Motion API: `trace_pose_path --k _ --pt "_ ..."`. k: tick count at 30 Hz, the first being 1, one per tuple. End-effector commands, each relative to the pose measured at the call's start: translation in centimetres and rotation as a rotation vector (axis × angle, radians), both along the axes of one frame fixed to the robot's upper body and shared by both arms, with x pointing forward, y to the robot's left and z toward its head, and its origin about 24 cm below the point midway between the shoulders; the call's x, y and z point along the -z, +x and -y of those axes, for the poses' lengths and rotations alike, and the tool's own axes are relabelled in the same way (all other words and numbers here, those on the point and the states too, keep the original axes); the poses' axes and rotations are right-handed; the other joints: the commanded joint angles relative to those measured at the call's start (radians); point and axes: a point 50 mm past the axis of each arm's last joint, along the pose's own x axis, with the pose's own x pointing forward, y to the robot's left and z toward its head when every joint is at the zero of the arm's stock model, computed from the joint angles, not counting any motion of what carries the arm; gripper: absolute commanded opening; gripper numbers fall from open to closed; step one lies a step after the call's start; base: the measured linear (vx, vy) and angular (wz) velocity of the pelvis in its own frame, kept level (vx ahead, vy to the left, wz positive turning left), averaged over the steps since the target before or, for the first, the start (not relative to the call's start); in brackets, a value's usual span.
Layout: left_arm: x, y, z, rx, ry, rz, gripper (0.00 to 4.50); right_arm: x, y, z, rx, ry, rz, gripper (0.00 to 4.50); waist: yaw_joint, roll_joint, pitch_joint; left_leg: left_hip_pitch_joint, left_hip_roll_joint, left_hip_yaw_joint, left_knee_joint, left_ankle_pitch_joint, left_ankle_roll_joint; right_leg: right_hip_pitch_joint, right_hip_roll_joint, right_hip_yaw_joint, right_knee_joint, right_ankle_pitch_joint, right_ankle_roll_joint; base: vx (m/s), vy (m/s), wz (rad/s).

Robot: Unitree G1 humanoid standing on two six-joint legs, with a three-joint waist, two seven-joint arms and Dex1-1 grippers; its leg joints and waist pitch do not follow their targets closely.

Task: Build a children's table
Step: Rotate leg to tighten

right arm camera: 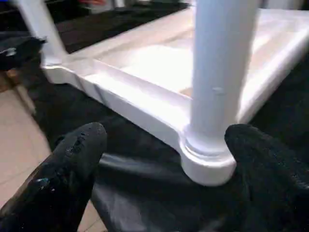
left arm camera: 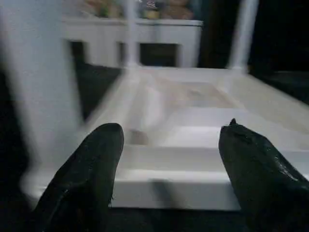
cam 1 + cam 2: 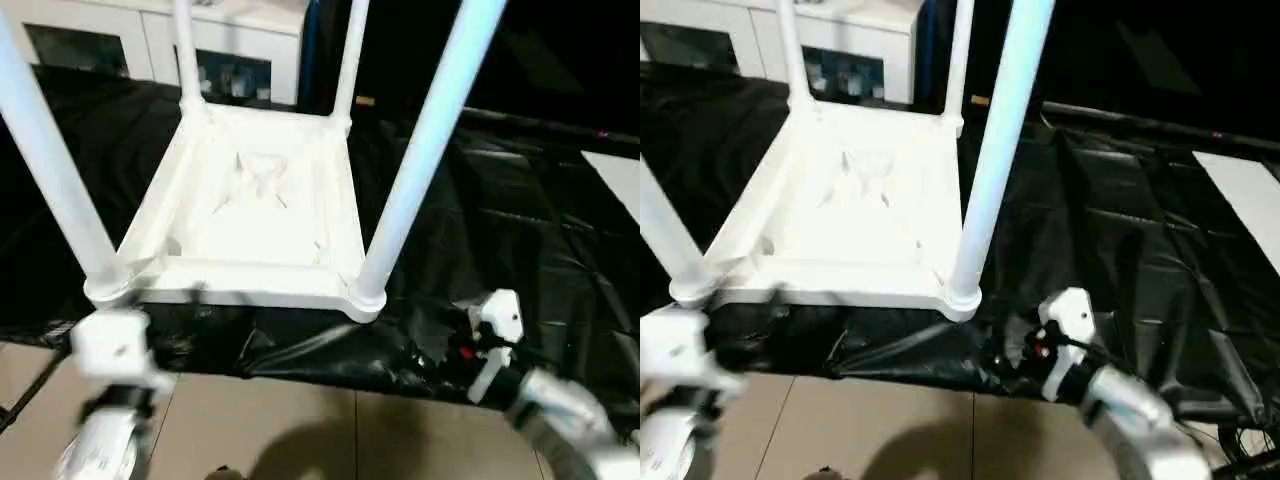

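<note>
The white tabletop (image 3: 250, 215) lies upside down on a black sheet, ribbed underside up. White legs stand in its corner sockets: near left leg (image 3: 55, 170), near right leg (image 3: 425, 150), and two far legs (image 3: 187, 50) (image 3: 350, 55). My left gripper (image 2: 169, 159) is open just in front of the tabletop's near edge, beside the near left leg (image 2: 36, 87), holding nothing. My right gripper (image 1: 166, 159) is open and empty, close to the base of the near right leg (image 1: 219, 72) and its socket (image 1: 207, 162).
A black sheet (image 3: 520, 220) covers the low platform under the table. A white cabinet with glass-fronted doors (image 3: 150, 40) stands behind. Tiled floor (image 3: 300, 430) lies in front, below my forearms (image 3: 570, 410).
</note>
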Motion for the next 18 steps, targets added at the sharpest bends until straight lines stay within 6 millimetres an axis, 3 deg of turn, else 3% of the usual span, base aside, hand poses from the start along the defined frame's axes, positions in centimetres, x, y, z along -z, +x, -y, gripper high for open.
trace_pose_path --k 1,2,3,4,5,6,7,8,9,11,12,13,14,15,16,18 --pt "-1.0 0.1 -0.1 -0.035 0.031 0.046 3.95 -0.3 0.2 0.3 -0.016 0.008 -0.004 4.5 -0.001 0.013 -0.03 0.016 0.044 -0.011 -0.089 -0.219 0.011 0.021 -0.064 0.039 -0.083 -0.016 -0.082 0.0 0.0 0.0" --pt "-1.5 0.3 -1.1 -0.094 0.031 0.057 3.95 -0.6 0.8 -0.2 -0.061 0.004 0.007 4.5 0.0 0.0 -0.03 0.017 0.043 -0.008 -0.087 -0.204 0.012 0.021 -0.062 0.038 -0.083 -0.019 -0.088 0.0 0.0 0.0" --pt "-1.5 0.3 -1.1 -0.094 0.031 0.057 4.06 -0.6 0.8 -0.2 -0.061 0.004 0.007 4.5 0.0 0.0 -0.03 0.017 0.043 -0.008 -0.087 -0.204 0.012 0.021 -0.062 0.038 -0.083 -0.019 -0.088 0.0 0.0 0.0" --pt "-1.5 0.3 -1.1 -0.094 0.031 0.057 4.06 -0.6 0.8 -0.2 -0.061 0.004 0.007 4.5 0.002 0.007 -0.031 0.019 0.041 -0.009 -0.087 -0.197 0.01 0.019 -0.063 0.038 -0.081 -0.029 -0.094 0.0 0.0 0.0" --pt "-1.4 0.4 -2.4 -0.161 0.021 0.056 4.23 -0.6 1.0 -1.1 -0.121 0.017 -0.001 4.5 0.002 0.006 -0.029 0.018 0.042 -0.009 -0.087 -0.196 0.009 0.018 -0.064 0.039 -0.081 -0.038 -0.097 0.0 0.0 0.0" --pt "-1.4 0.4 -2.4 -0.161 0.021 0.056 4.32 -0.6 1.0 -1.1 -0.121 0.017 -0.001 4.5 0.002 -0.003 -0.03 0.017 0.041 -0.008 -0.086 -0.196 0.01 0.02 -0.063 0.037 -0.081 -0.043 -0.097 0.0 0.0 0.0" --pt "-1.4 0.2 -2.9 -0.194 0.012 0.052 4.42 -0.6 0.9 -1.6 -0.165 0.021 -0.012 4.5 0.005 0.004 -0.03 0.019 0.043 -0.01 -0.088 -0.194 0.008 0.019 -0.065 0.038 -0.081 -0.048 -0.098 0.0 0.0 0.0" --pt "-1.5 0.1 -3.0 -0.206 0.012 0.048 4.42 -0.7 0.8 -2.0 -0.208 0.025 -0.021 4.5 0.008 -0.007 -0.031 0.018 0.042 -0.01 -0.088 -0.182 0.011 0.02 -0.066 0.037 -0.08 -0.064 -0.095 0.0 0.0 0.0" --pt "-1.4 0.2 -3.1 -0.207 0.015 0.052 4.47 -0.6 0.9 -2.4 -0.226 0.031 -0.023 4.5 0.008 -0.005 -0.031 0.021 0.044 -0.01 -0.087 -0.182 0.009 0.016 -0.065 0.037 -0.08 -0.057 -0.095 0.0 0.0 0.0" --pt "-1.2 0.4 -3.2 -0.219 0.02 0.048 4.47 -0.4 1.2 -2.8 -0.23 0.024 -0.021 4.5 0.005 -0.013 -0.033 0.023 0.046 -0.011 -0.088 -0.19 -0.006 0.015 -0.064 0.036 -0.078 -0.042 -0.093 0.0 0.0 0.0" --pt "-1.0 0.5 -3.3 -0.228 0.023 0.045 4.47 -0.2 1.5 -3.0 -0.226 0.018 -0.019 4.5 0.005 -0.013 -0.033 0.023 0.046 -0.011 -0.088 -0.19 -0.006 0.015 -0.064 0.036 -0.078 -0.042 -0.093 0.0 0.0 0.0" --pt "-0.9 0.9 -3.6 -0.242 0.012 0.035 4.47 -0.4 1.8 -3.5 -0.235 0.036 -0.015 4.5 0.002 -0.003 -0.033 0.025 0.043 -0.009 -0.088 -0.199 -0.02 0.012 -0.061 0.036 -0.078 -0.018 -0.098 0.0 0.0 0.0" --pt "-0.9 1.3 -4.0 -0.247 -0.002 0.027 4.47 -0.8 2.0 -4.0 -0.244 0.056 -0.008 4.5 0.003 0.02 -0.033 0.029 0.043 -0.013 -0.091 -0.223 -0.037 0.011 -0.062 0.036 -0.075 -0.018 -0.099 0.0 0.0 0.0" --pt "-0.9 1.4 -4.1 -0.244 -0.005 0.026 4.47 -0.9 2.0 -4.2 -0.246 0.06 -0.005 4.5 0.001 0.01 -0.032 0.029 0.043 -0.012 -0.091 -0.234 -0.039 0.01 -0.06 0.036 -0.08 -0.02 -0.095 0.0 0.0 0.0" --pt "-0.9 1.6 -4.3 -0.239 -0.01 0.026 4.47 -1.0 2.0 -4.4 -0.249 0.063 0.0 4.5 0.004 0.006 -0.033 0.028 0.042 -0.013 -0.093 -0.244 -0.045 0.014 -0.061 0.035 -0.077 -0.023 -0.095 0.0 0.0 0.0" --pt "-0.4 2.6 -4.4 -0.185 -0.028 -0.015 4.47 -1.1 1.9 -4.7 -0.271 0.062 0.005 4.5 0.006 0.006 -0.034 0.028 0.045 -0.014 -0.093 -0.241 -0.048 0.015 -0.062 0.036 -0.075 -0.009 -0.099 0.0 0.0 0.0"
